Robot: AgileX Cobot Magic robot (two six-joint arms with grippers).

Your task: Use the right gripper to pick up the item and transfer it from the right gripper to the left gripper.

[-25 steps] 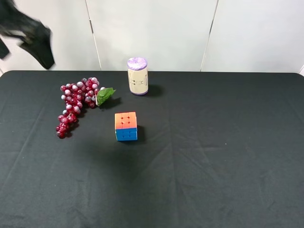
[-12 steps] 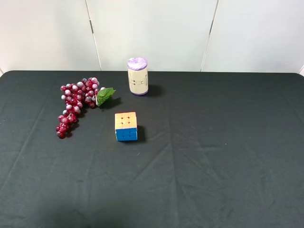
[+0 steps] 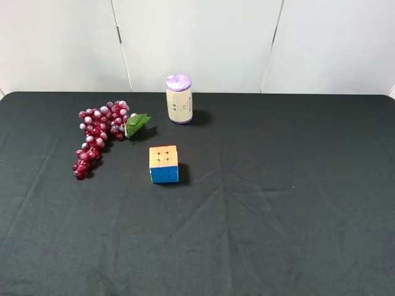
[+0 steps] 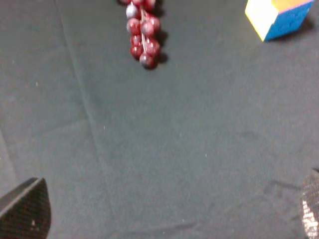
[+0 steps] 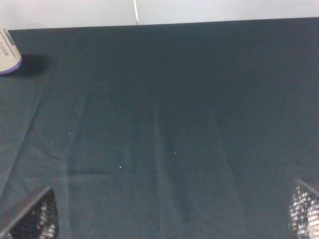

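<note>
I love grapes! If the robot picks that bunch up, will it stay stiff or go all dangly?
Probably dangly: the grapes are a long, loose cluster, so the thin tail would likely droop. The glossy beads may be slippery. They look plastic, probably light.

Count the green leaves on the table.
1: the green leaf sits at the grape bunch's wide end, towards the lidded cylinder. Others could hide beneath the grapes.

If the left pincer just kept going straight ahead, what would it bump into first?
Probably the tip of the glossy dark-red artificial grape bunch lying ahead on the black tablecloth; nothing lies between, though depth is unclear.
</note>
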